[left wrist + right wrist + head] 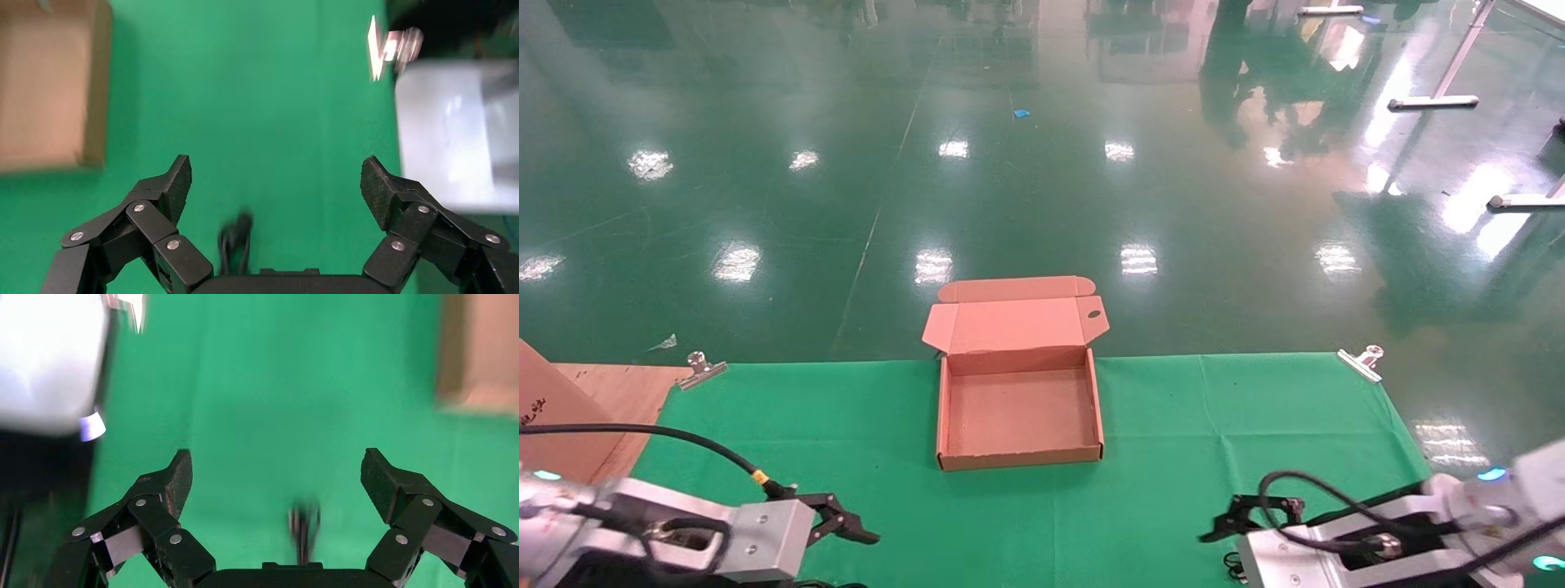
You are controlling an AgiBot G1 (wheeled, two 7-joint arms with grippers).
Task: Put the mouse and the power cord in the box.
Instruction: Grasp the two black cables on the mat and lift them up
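Box (1019,408) lies open, midway between both spread grippers.

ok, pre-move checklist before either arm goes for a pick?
1. Box lid open: ok.
2. Box empty inside: ok.
3. Left gripper open, holding nothing: ok.
4. Right gripper open, holding nothing: ok.
5. Mouse located: not ok, not seen in any view.
6. Cord located: cannot tell; a dark blurred thing lies on the cloth under the left gripper.
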